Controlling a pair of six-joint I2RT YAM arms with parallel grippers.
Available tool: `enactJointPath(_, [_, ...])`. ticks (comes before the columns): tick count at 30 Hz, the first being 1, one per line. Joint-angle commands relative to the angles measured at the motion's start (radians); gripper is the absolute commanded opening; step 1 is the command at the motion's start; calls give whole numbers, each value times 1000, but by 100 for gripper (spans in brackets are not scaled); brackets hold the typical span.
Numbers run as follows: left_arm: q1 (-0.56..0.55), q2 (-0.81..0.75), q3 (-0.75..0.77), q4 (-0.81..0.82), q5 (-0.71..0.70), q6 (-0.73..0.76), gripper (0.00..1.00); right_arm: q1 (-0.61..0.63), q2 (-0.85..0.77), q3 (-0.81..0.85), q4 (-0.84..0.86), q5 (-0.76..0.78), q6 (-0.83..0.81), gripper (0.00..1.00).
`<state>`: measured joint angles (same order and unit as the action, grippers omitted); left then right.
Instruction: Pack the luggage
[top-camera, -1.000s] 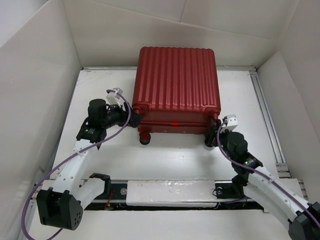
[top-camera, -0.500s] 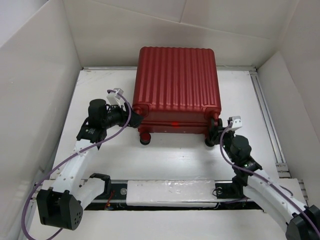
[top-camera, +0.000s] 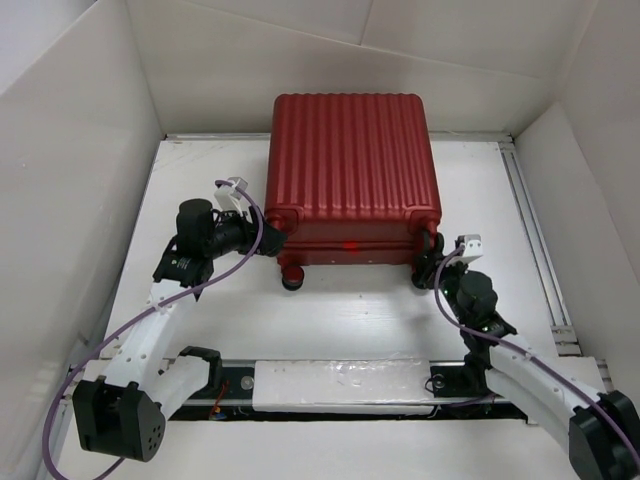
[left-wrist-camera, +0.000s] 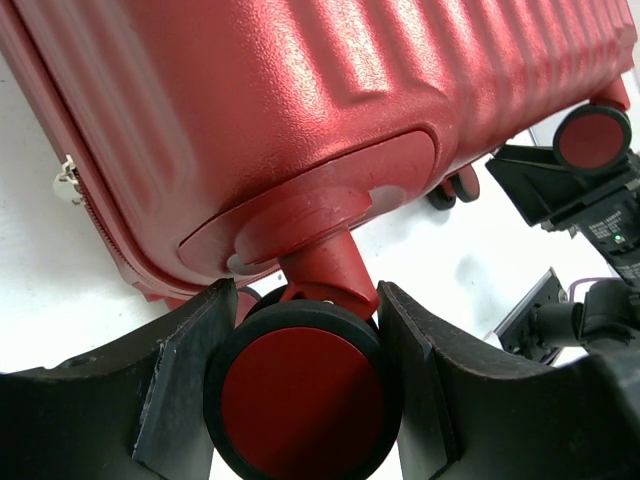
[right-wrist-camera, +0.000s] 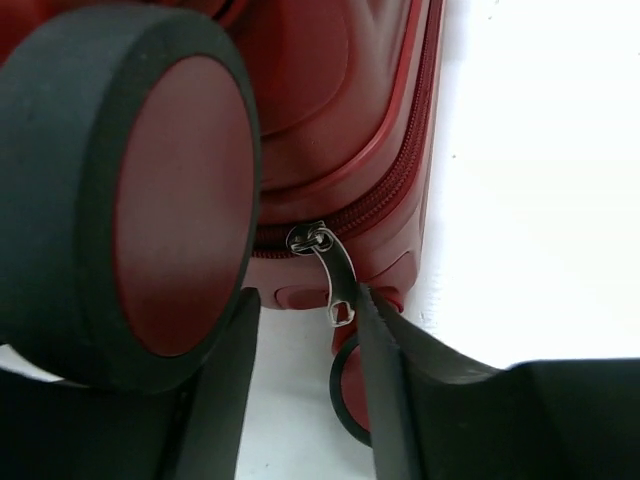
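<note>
While the left pincer (left-wrist-camera: 305, 295) stays clamped on the near-left wheel (left-wrist-camera: 300, 390), one finger pressed to each side of it, the right pincer (right-wrist-camera: 307, 300) has crept closer to the near-right corner over the last second. Its forearm has swung inward. Its fingers are narrowly parted with the zipper pull (right-wrist-camera: 335, 275) dangling between them, not yet pinched. A second wheel (right-wrist-camera: 130, 200) looms just beside that pull.

Beyond both pincers, the luggage (top-camera: 350, 160) lies flat and shut on the white tabletop (top-camera: 350, 320), toward the far side, wheels facing the arms. It has barely shifted.

I judge that the packing is near its end: the left arm is steadying the case so the right can grip the pull and run the zipper (right-wrist-camera: 400, 190).

No brand shows on the shell. In the left wrist view a small printed label (left-wrist-camera: 612, 235) sits on a black part, too small to read.
</note>
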<state>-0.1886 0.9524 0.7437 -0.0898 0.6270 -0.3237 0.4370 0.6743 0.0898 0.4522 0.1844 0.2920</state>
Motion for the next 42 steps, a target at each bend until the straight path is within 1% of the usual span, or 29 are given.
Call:
enactJointPath(1, [5, -60, 5, 70, 66, -20, 0, -23, 47, 70, 169, 6, -5, 48])
enactJointPath(3, [5, -60, 5, 70, 66, -20, 0, -23, 70, 59, 232, -28, -30, 43])
enactJointPath(4, [5, -60, 5, 70, 66, -20, 0, -23, 70, 48, 267, -54, -51, 37])
enactJointPath(5, [5, -60, 5, 70, 66, -20, 0, -23, 70, 48, 267, -54, -51, 37])
enactJointPath(6, [5, -60, 5, 70, 66, -20, 0, -23, 48, 35, 299, -54, -63, 33])
enactJointPath(8, [5, -60, 5, 70, 66, -20, 0, -23, 24, 24, 310, -45, -76, 29])
enactJointPath(9, [5, -60, 5, 70, 66, -20, 0, -23, 10, 24, 310, -30, -92, 22])
enactJointPath(11, [5, -60, 5, 70, 66, -20, 0, -23, -28, 15, 301, -7, -105, 14])
enactJointPath(15, [5, -60, 5, 70, 66, -20, 0, -23, -62, 5, 301, 36, -114, 0])
enactJointPath(18, [5, -60, 5, 70, 66, -20, 0, -23, -41, 5, 301, 26, -123, 0])
enactJointPath(23, [5, -60, 5, 79, 66, -20, 0, -23, 8, -4, 332, -69, -87, 0])
enactJointPath(24, [5, -60, 5, 79, 66, -20, 0, -3, 8, -4, 332, -69, -73, 0])
enactJointPath(26, [5, -60, 5, 79, 76, -20, 0, 77, 18, -13, 332, -80, -63, 0])
enactJointPath(27, [5, -60, 5, 88, 85, -20, 0, 148, 18, -13, 304, -60, -74, 0])
enactJointPath(28, [5, -49, 5, 88, 85, -31, 0, 149, 30, 2, 287, -60, -91, 0])
enactJointPath(29, [5, -49, 5, 102, 97, -31, 0, 236, 30, 16, 261, -47, -109, 0])
enactJointPath(31, [5, -37, 5, 111, 111, -41, 0, 325, 42, 59, 185, 51, -120, 0])
enactJointPath(32, [5, -27, 5, 131, 135, -41, 0, 365, 57, 73, 169, 73, -134, 0])
enactJointPath(33, [5, -27, 5, 131, 149, -52, 0, 444, 67, 97, 154, 143, -148, 0])
enactJointPath(35, [5, -27, -4, 148, 169, -63, 0, 511, 116, 107, 141, 219, -158, 0])
enactJointPath(37, [5, -27, -4, 173, 180, -63, 0, 577, 177, 157, 141, 280, -178, 0])
enactJointPath(38, [5, -27, -13, 173, 180, -63, 0, 600, 258, 178, 141, 300, -188, 0])
enactJointPath(39, [5, -27, -14, 183, 194, -74, 0, 621, 301, 203, 141, 320, -206, 0])
enactJointPath(40, [5, -27, -14, 194, 209, -74, 0, 673, 348, 261, 141, 349, -220, 0])
enactJointPath(41, [5, -27, -14, 194, 209, -74, 0, 696, 448, 296, 141, 349, -232, 0])
enactJointPath(42, [5, -27, -23, 203, 221, -84, 0, 715, 502, 335, 141, 349, -243, 0])
